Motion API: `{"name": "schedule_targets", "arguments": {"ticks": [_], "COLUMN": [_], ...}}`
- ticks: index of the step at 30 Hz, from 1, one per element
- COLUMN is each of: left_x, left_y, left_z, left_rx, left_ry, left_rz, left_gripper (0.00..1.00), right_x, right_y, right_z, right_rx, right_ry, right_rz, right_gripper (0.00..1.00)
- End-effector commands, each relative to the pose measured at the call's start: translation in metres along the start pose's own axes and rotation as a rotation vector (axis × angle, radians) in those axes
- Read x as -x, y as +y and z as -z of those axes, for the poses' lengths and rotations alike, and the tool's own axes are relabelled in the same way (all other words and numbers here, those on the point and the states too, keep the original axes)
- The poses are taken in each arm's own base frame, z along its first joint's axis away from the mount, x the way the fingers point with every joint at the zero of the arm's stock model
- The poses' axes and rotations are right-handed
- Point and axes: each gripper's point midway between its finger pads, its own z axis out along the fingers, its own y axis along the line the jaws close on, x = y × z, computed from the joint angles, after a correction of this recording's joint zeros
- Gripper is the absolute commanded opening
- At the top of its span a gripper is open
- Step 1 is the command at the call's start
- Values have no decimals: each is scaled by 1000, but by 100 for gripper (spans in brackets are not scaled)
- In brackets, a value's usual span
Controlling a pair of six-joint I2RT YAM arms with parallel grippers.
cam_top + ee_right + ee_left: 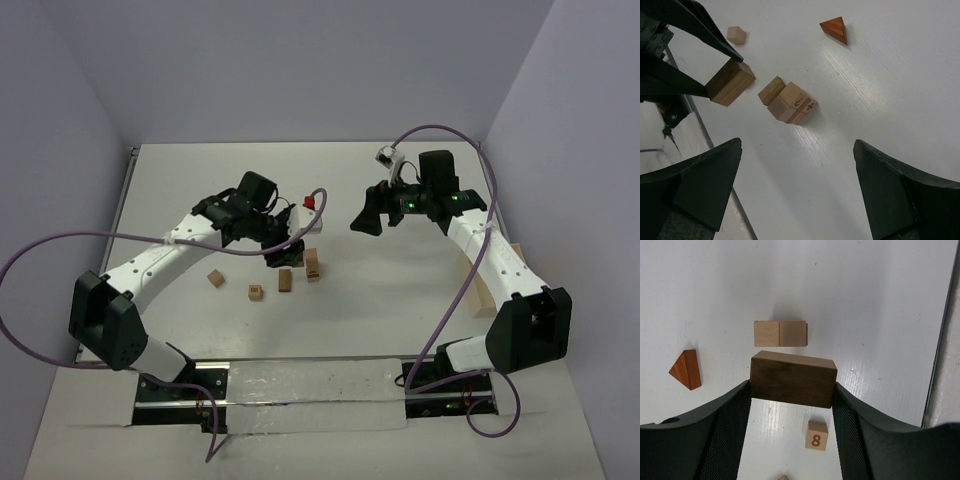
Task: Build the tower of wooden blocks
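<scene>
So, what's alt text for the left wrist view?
The left gripper holds a dark brown block over a white table. Beyond it sit two pale blocks side by side; a reddish wedge lies left, a cube marked 8 nearer.

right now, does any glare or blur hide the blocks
Left wrist: dark block in the left gripper is sharp and evenly lit. Right wrist: streaky sheen on the table, pale blocks crisp. Top external: even light, faint shadows.

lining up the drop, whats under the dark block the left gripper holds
A brown block lying flat on the table; the pale stack sits just beyond it, not beneath. The patch right behind the dark block is covered.
</scene>
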Motion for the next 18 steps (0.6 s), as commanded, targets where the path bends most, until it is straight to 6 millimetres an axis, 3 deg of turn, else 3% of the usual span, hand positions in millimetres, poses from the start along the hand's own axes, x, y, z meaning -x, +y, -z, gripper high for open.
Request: {"name": "schedule_targets", "arguments": {"ticks": [1,9,18], "left_x": [12,14,8], "left_y": [11,30,28], "left_z": [-4,-20,-31], "left_rx": [1,40,37], "left_ry": [15,33,64], "left_rz": [63,108,103], "left_gripper": [5,12,14], "right_x": [23,27,28], "right_y": [-6,-19,-23], "right_z": [13,20,19], "right_rx": [-73,-154,-158], "right_ry": [-52,-42,-38], "right_rz": [74,72,60], "right_gripper": [100,100,100]}}
